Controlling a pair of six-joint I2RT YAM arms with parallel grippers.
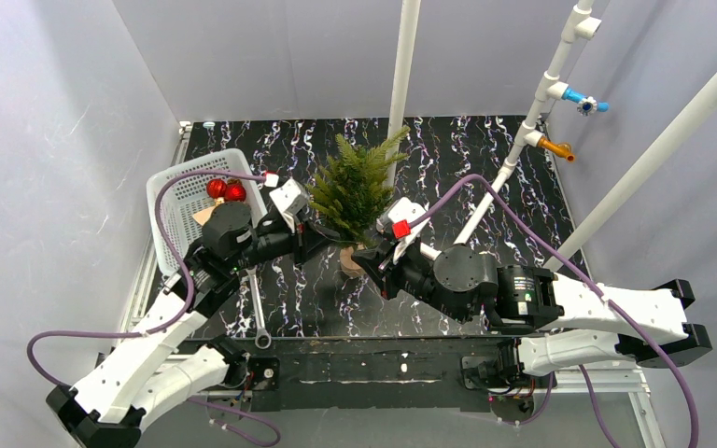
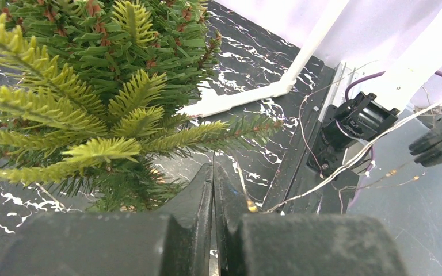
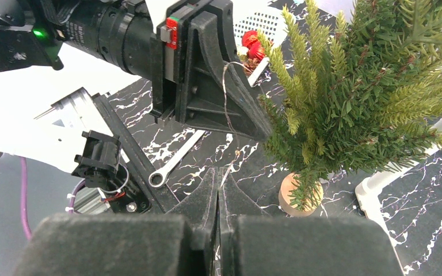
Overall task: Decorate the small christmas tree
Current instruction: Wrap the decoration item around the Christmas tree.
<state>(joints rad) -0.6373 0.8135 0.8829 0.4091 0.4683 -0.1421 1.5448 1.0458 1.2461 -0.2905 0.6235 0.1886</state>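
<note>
The small christmas tree (image 1: 353, 187) stands upright mid-table on its round tan base (image 3: 290, 192); its branches fill the left wrist view (image 2: 92, 86) and the right wrist view (image 3: 368, 98). A thin light wire (image 3: 226, 98) runs down the outer side of my left gripper's finger to my right gripper (image 3: 218, 172), which is shut with the wire pinched at its tips, low beside the base (image 1: 371, 254). My left gripper (image 2: 213, 169) is shut at the tree's lower left branches (image 1: 322, 238). The wire (image 2: 345, 161) lies against its right finger; I cannot tell if it is pinched there.
A white basket (image 1: 179, 201) with red baubles (image 1: 226, 190) sits at the left behind the left arm. A wrench (image 1: 259, 313) lies near the front edge. White poles (image 1: 403, 65) rise behind the tree, and a white frame foot (image 3: 380, 181) lies on the table by the base.
</note>
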